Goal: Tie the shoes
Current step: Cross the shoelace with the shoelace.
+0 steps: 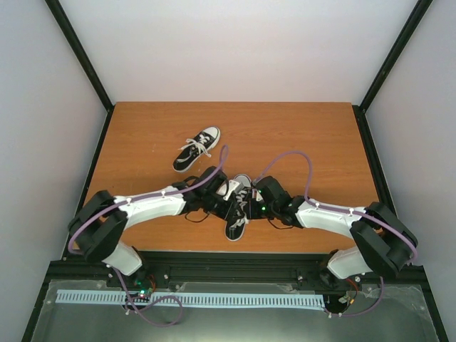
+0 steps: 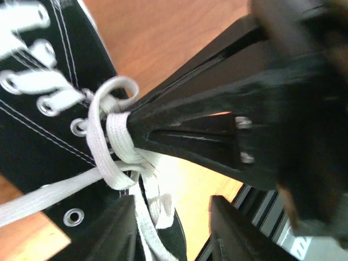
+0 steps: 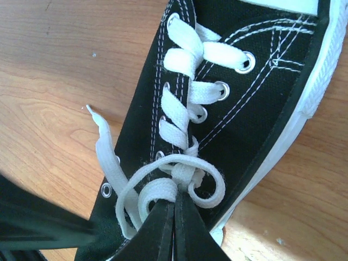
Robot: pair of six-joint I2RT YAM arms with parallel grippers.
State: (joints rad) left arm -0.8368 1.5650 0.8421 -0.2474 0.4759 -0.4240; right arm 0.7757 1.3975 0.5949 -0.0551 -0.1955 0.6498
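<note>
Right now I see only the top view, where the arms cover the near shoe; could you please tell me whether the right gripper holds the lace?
Observer: Yes, the right gripper is shut on the lace at the knot.
Operator: And the left gripper?
Observer: The left gripper is open, a lace strand running loose between its fingers.
Operator: Any free end?
Observer: One lace tip lies on the table beside the shoe.

shoes (image 3: 261,103): matt black canvas | laces (image 3: 179,117): white woven cloth | table (image 3: 65,81): smooth wood
</note>
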